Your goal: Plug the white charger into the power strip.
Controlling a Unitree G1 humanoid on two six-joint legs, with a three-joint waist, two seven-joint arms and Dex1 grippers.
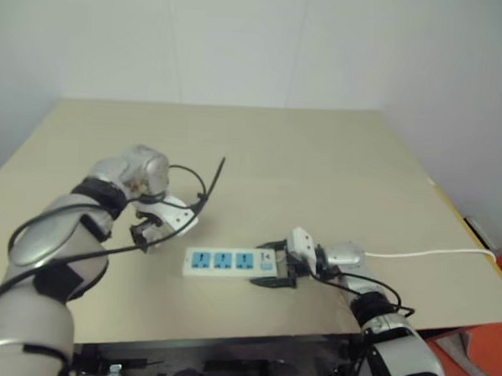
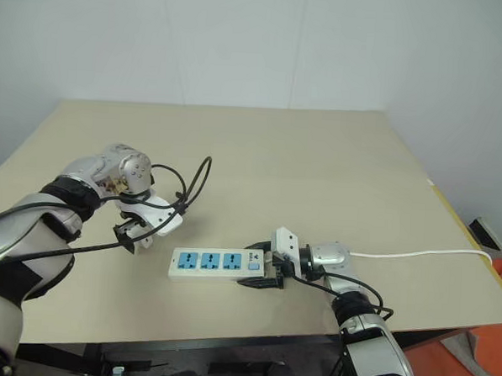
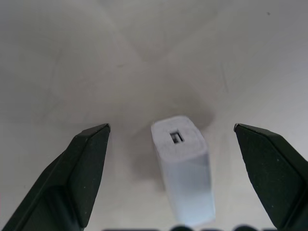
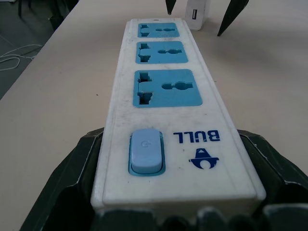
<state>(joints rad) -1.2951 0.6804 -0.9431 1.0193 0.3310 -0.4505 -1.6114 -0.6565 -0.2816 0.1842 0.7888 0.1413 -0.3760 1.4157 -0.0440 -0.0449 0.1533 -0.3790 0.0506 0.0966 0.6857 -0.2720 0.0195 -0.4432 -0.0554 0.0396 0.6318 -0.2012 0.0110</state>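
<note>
Here the beige table carries everything, and the power strip lies flat near its front edge. Its right end sits clamped between the black fingers of the right gripper, just beside the pale blue switch; next to that the blue word "BULL" is printed over a small logo. Three blue socket faces run along the strip. Just past the strip's left end, the left gripper hangs pointing down, jaws spread wide and empty, straddling the white charger, which stands upright on the table untouched.
</note>
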